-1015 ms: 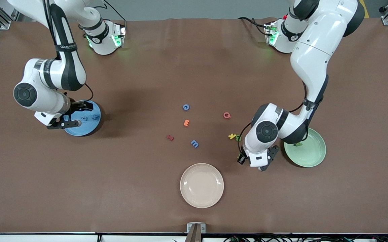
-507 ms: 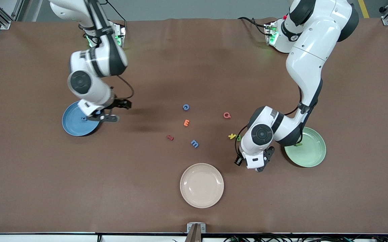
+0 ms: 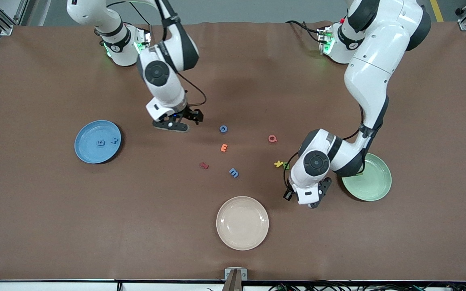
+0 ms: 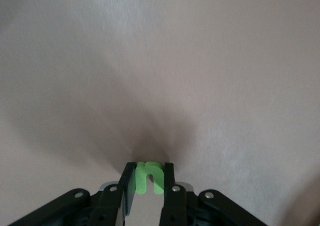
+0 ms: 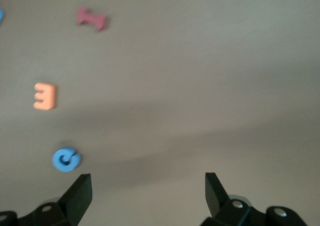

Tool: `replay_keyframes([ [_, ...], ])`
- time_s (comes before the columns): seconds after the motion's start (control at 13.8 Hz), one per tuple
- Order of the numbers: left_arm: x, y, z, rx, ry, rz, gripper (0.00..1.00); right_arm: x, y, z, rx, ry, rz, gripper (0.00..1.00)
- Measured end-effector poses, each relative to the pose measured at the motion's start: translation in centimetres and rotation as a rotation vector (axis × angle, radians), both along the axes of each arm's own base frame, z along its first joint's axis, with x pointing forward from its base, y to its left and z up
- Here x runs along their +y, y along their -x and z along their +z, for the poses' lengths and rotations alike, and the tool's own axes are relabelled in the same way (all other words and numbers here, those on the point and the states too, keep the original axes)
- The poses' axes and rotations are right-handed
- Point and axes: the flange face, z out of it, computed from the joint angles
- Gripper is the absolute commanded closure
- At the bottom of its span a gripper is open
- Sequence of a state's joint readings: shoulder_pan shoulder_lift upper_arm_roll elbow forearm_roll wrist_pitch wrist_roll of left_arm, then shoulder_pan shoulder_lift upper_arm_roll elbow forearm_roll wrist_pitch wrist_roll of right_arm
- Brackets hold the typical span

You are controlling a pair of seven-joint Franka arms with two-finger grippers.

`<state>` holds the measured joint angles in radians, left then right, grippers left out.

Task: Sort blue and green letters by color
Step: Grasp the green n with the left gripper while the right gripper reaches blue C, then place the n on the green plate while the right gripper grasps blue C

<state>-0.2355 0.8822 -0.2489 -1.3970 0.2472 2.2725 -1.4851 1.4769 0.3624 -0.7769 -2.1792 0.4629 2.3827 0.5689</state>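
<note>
Front view first: the only writing to read is the letters themselves. On the bare table lie a blue c (image 3: 223, 129), an orange E (image 3: 224, 148), a red Q (image 3: 272, 138), a dark red I (image 3: 203, 165) and a blue m (image 3: 234, 173); a yellow letter (image 3: 278, 163) touches a green scrap (image 3: 286, 165) half hidden by the left arm. They are small, chunky and matte, like foam toys.

Toward the right arm's end of the table, the blue plate (image 3: 85, 152) holds two blue letters (image 3: 107, 142), too small to read for certain. The green plate (image 3: 378, 188), toward the left arm's end, is partly covered by that arm. A beige plate (image 3: 242, 238) sits nearest the front camera.

From the left wrist view, the left gripper (image 4: 148, 180) has its fingers closed against the sides of a bright green letter (image 4: 149, 177) shaped like an arch, an n or a u, low over bare table. The right gripper (image 3: 185, 120) hangs with jaws spread wide and nothing between them, over the table just beside the blue c.
</note>
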Motion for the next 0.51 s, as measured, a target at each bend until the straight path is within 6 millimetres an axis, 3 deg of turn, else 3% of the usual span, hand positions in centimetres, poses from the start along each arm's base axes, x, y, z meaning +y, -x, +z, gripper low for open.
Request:
replay_keyframes([
  [0.29,4.7,-0.9,4.6,0.027,-0.047,-0.107,1.0,7.9,2.4,-4.3,-0.076,0.039,-0.036,0.07],
  [0.51,10.0,-0.4,6.5,0.05,-0.071,-0.201,1.0,11.8,2.4,-6.1,-0.115,0.054,-0.049,0.1],
])
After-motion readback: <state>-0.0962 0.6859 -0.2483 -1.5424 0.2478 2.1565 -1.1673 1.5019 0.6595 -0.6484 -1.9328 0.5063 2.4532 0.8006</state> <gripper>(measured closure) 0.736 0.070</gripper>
